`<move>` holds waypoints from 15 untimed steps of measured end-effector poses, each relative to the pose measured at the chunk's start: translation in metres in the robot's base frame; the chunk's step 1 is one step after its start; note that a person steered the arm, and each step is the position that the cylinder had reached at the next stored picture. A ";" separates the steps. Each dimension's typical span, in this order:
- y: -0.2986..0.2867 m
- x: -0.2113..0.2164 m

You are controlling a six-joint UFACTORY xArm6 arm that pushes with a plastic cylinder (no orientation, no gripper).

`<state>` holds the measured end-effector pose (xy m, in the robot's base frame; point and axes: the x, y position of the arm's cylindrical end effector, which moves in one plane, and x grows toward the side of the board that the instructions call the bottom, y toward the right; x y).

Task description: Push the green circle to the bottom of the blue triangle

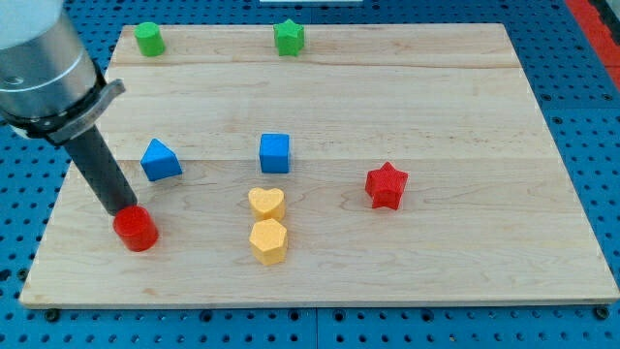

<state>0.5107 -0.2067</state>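
tip: my tip (124, 208) touches red cylinder (136, 229) – bare rod, grasps nothing
green circle: (149, 39) top-left corner, well apart
blue triangle: (160, 160) just above-right of tip
advice: back off red, circle behind green circle, push down wide – skirt triangle's left

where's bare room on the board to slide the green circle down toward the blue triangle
Free: the wide strip between the green circle and the blue triangle, and the view's right beyond the red star. Crowded: below the triangle, where my tip meets the red cylinder.
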 end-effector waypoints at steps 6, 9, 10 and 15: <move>0.046 -0.319; -0.053 -0.312; -0.038 -0.272; 0.017 -0.192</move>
<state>0.3191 -0.1901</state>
